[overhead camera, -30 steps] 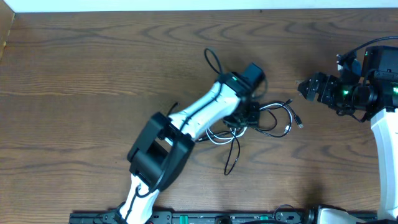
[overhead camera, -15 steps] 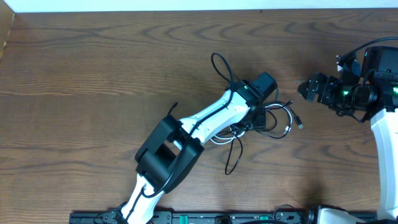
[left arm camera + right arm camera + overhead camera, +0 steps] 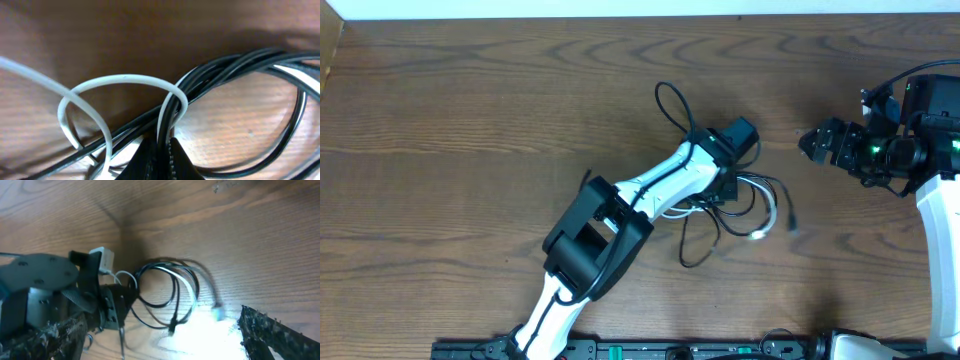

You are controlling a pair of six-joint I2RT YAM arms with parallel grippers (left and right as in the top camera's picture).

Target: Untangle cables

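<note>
The left gripper (image 3: 160, 159) is pinching the cables (image 3: 125, 77), its tips pressed together. The tangled white and black loops are lying on the table (image 3: 470, 120), spreading out just beyond those tips. The right gripper (image 3: 813, 143) is hovering well apart, jaws spread wide.

Dark wood-grain table (image 3: 450, 110), pale strip (image 3: 570, 8) behind.

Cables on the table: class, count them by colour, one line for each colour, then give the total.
white cable: 1
black cables, looped into several strands: at least 2
Total: at least 3
</note>
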